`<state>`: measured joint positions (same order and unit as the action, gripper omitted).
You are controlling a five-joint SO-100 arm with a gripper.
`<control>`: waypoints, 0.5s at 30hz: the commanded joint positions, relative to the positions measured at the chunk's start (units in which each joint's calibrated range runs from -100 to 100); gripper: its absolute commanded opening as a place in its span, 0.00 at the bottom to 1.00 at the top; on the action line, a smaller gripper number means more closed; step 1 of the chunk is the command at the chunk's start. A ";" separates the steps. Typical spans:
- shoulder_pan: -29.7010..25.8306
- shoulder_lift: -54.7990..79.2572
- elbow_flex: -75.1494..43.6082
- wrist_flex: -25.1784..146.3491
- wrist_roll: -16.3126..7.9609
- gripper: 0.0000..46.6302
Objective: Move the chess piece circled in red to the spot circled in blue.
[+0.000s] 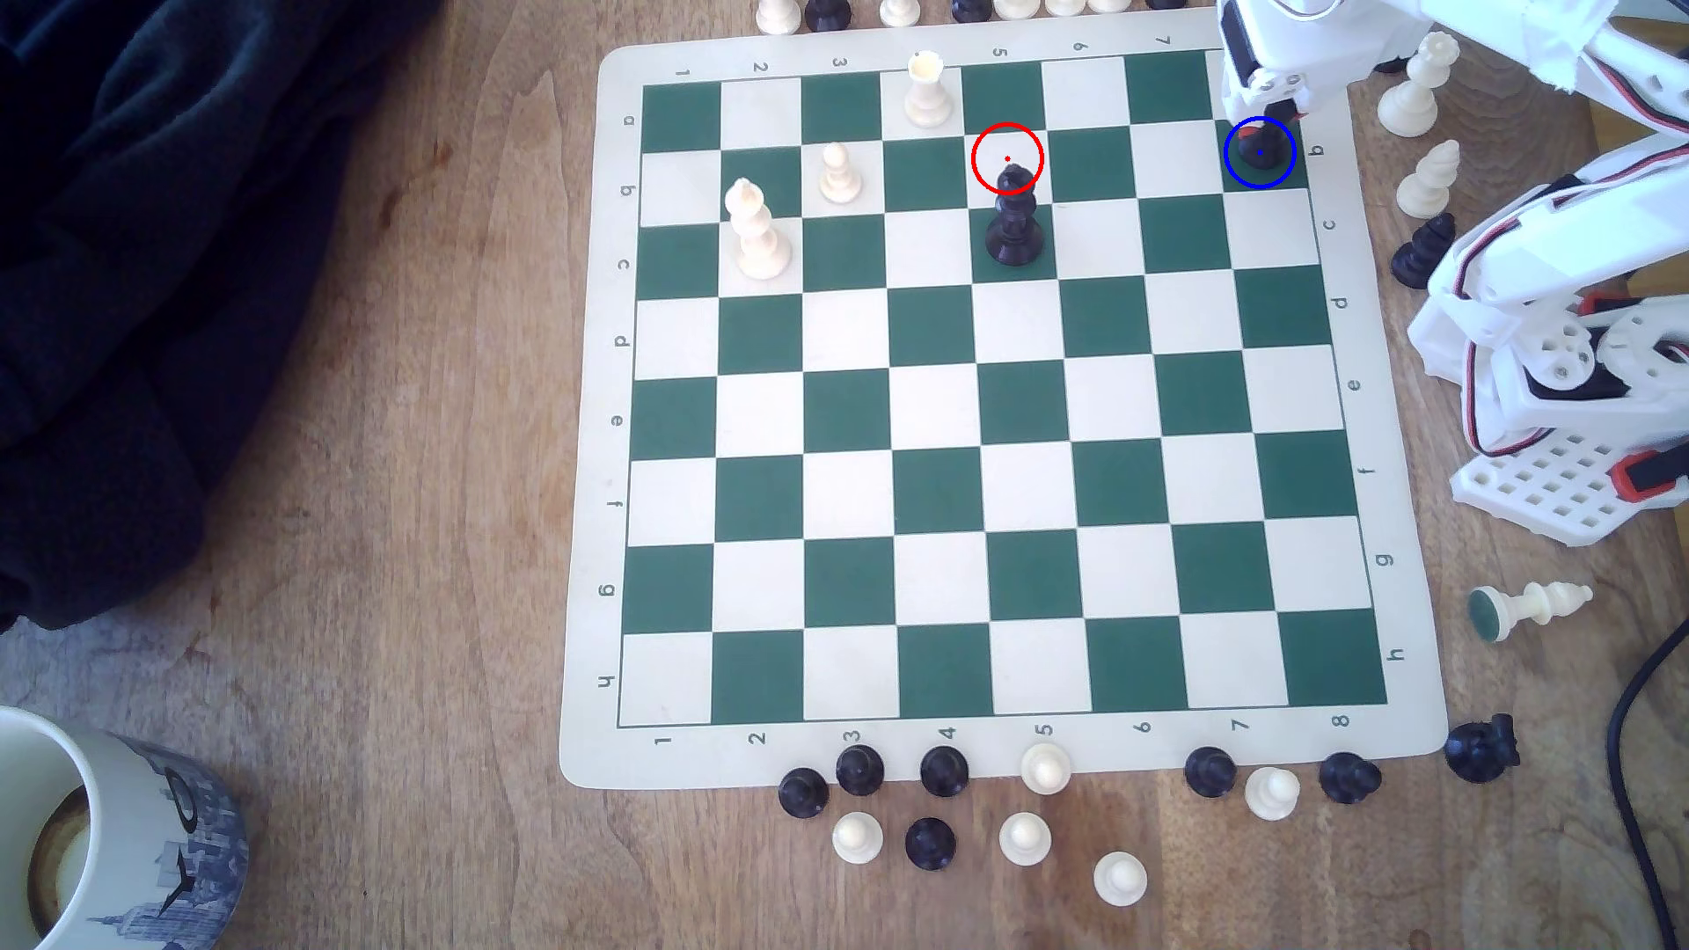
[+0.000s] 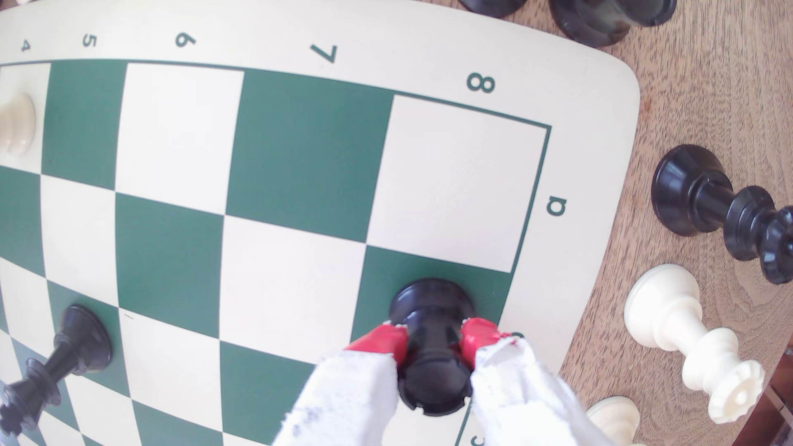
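Pinched between the red-tipped fingers (image 2: 388,343) of the gripper (image 2: 433,343): the chess piece circled in red (image 2: 431,343), a black rook-shaped piece with a wide blunt top, gripped at mid-body from both sides. Upright or nearly so, long axis running straight up between the jaws, round base over the dark green square in row b, column 8. Standing on that square or a shade above it; contact too close to call from the wrist view.

In the exterior view, at the board's (image 1: 585,457) far right corner, the same black piece (image 1: 1259,146) inside the blue ring of the spot circled in blue (image 1: 1280,174), directly under the white gripper (image 1: 1270,110). No sideways offset left to close, by the look of it: straight down and release, fingers parting to either side of the body.

Well to the exterior view's left, the red ring on a cream square, overlapping only the pointed top of a taller black piece (image 1: 1013,228) on the green square nearer the camera. Cream pieces (image 1: 1417,91) just off the board's right edge, near the arm.
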<state>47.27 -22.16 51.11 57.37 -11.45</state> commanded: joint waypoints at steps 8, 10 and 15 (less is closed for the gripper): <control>0.71 -0.08 -0.61 -0.86 -0.05 0.35; 1.26 -1.44 -0.70 -0.37 -0.15 0.46; 1.42 -4.83 -2.97 4.05 -0.15 0.49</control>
<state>48.60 -21.32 51.11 58.17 -11.65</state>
